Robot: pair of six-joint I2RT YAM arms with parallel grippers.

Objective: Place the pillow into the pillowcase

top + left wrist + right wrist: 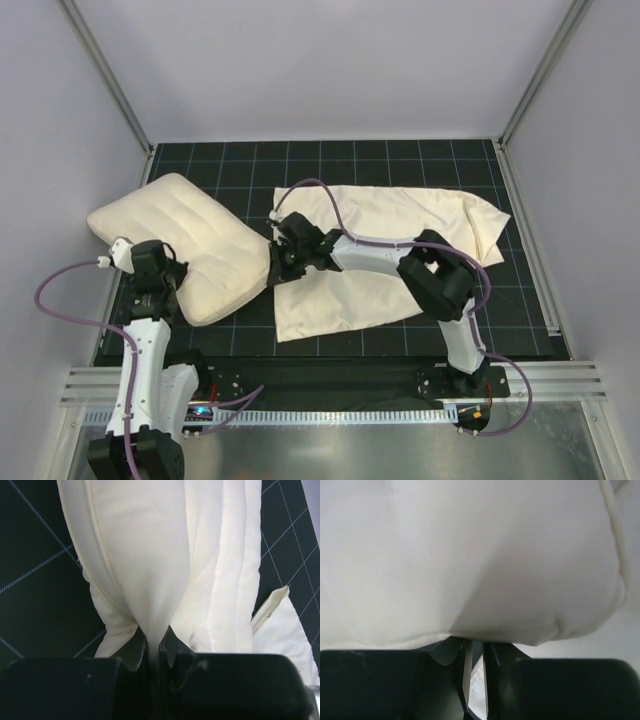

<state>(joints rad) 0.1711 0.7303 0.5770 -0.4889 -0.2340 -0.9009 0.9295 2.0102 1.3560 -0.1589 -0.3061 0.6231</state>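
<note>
Our left pincer (156, 652) is clamped tight on the near edge of the pillow (180, 225). Our right pincer (475, 652), narrowed to a slit, presses against its right corner. The pillow lies at the left of the desk (330, 160), touching the left edge of the flat pillowcase (400, 230); open desk shows beyond both.

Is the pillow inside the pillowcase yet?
Not yet, it is still out. The whole pillow shows bare on the mat, left of the flat pillowcase, with only their edges meeting.
</note>
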